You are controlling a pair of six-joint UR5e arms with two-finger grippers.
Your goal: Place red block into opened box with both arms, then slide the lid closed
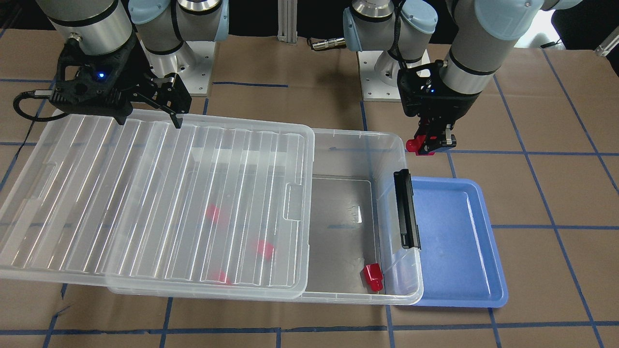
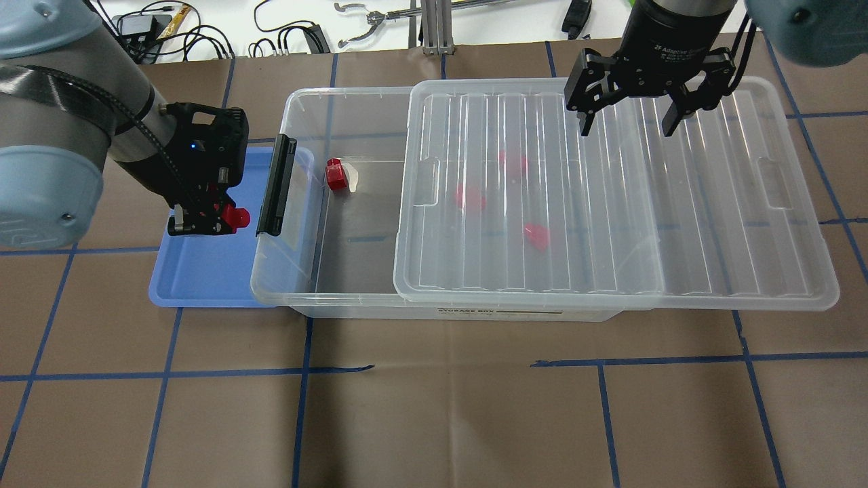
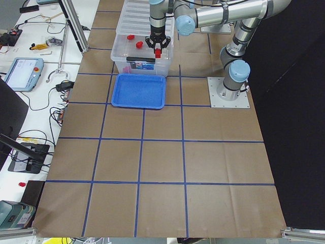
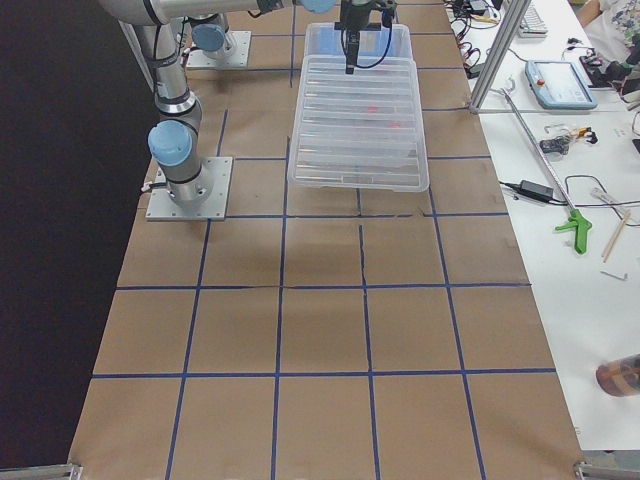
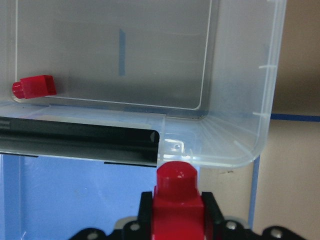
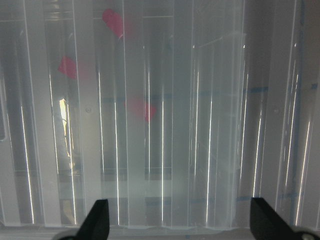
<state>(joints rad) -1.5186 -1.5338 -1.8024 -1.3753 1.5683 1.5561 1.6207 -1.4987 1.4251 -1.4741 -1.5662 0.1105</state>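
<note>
My left gripper (image 2: 207, 221) is shut on a red block (image 2: 236, 217), held above the blue tray beside the box's clipped short end. In the left wrist view that red block (image 5: 178, 199) sits between the fingers, stub towards the box wall. The clear box (image 2: 298, 102) is open at that end, and another red block (image 2: 335, 174) lies on its floor. The ribbed lid (image 2: 678, 224) covers the rest and overhangs the far end; three more red blocks show blurred beneath it. My right gripper (image 2: 627, 122) hangs open high above the lid, holding nothing.
The blue tray (image 2: 203, 278) lies flat against the box's short end, with nothing on the part I can see. A black clip bar (image 2: 277, 184) stands on that end of the box. Brown paper with blue tape lines covers the table in front of the box.
</note>
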